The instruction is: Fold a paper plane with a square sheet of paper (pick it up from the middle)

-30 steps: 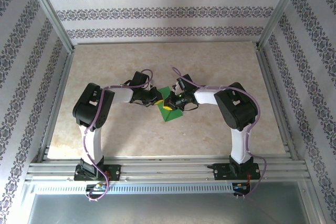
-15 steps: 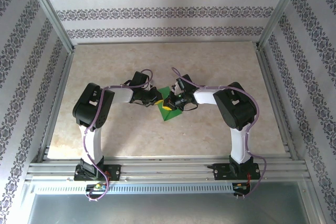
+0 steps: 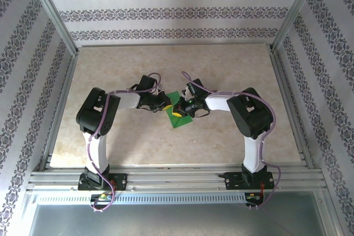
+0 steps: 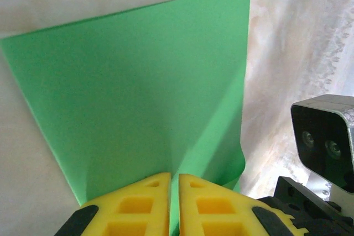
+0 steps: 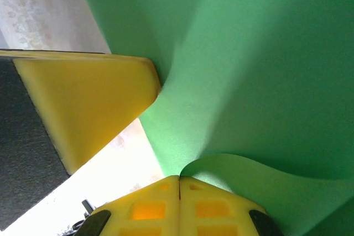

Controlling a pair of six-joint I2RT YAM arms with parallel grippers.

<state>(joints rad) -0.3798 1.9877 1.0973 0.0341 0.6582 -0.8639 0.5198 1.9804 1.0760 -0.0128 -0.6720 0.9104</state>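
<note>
Your L gripper (image 4: 172, 179) clamped on green sheet (image 4: 144, 87) edge, bottom of frame | your R gripper (image 5: 178, 181) pinched tight on green sheet, bottom centre | table (image 3: 110, 70) beneath.

**Where your cameras sit**

Top cam looks down from behind your arm bases, whole counter (image 3: 110, 136) in frame. Wrist cams peek past the left hand (image 4: 173, 178) and right hand (image 5: 179, 179), super close on the green sheet (image 3: 178, 120) all three views share.
</note>
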